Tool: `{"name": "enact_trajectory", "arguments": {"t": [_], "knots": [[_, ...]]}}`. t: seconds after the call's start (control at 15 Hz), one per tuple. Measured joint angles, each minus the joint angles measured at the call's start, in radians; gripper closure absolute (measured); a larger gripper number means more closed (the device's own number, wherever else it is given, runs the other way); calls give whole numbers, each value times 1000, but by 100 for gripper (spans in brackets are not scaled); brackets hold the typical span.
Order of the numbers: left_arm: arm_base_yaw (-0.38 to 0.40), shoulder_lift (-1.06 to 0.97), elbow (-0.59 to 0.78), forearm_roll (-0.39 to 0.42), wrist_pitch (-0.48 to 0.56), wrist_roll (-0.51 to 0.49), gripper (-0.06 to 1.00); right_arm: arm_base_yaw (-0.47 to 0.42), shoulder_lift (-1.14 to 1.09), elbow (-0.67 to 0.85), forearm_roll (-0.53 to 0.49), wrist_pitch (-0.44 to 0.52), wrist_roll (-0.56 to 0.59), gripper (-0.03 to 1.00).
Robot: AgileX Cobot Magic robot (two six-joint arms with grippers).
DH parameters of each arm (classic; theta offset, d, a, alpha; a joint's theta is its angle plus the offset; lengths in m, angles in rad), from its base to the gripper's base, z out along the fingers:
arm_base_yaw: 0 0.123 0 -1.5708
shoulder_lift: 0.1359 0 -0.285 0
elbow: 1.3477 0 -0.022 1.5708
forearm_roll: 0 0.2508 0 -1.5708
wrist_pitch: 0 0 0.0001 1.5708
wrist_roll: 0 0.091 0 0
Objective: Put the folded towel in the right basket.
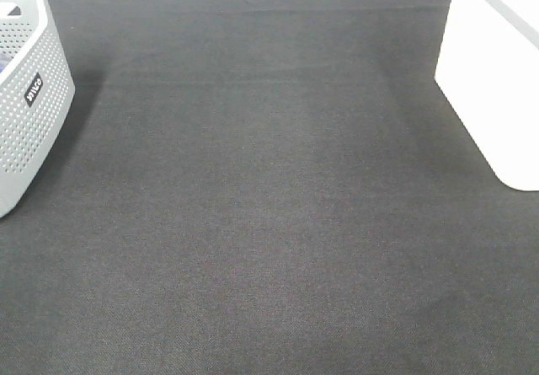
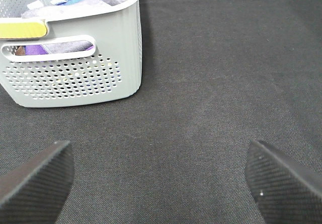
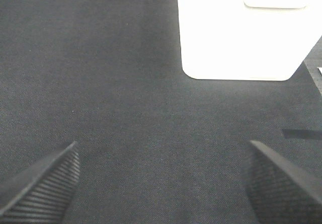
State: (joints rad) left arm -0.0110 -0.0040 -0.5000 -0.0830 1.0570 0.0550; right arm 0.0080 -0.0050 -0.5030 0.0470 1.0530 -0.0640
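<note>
A plain white basket (image 1: 497,80) stands at the right edge of the dark table; it also shows in the right wrist view (image 3: 241,38). No folded towel lies on the table. The left perforated grey basket (image 1: 25,97) holds bunched purple and blue cloth (image 2: 80,0), seen in the left wrist view. My left gripper (image 2: 161,183) is open and empty above the mat, short of the grey basket (image 2: 75,78). My right gripper (image 3: 161,183) is open and empty above the mat, short of the white basket. Neither arm shows in the exterior high view.
The dark mat (image 1: 269,223) covers the table between the two baskets. A yellow label (image 2: 22,28) sits on the grey basket's rim. A strip of black tape (image 3: 302,133) lies on the mat beside the white basket.
</note>
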Motion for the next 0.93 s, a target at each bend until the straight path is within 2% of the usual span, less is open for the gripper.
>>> {"name": "enact_trajectory", "arguments": {"t": [0.93], "knots": [[0, 0, 0, 0, 0, 0, 7, 0, -1, 0, 0, 0, 0, 14]]}}
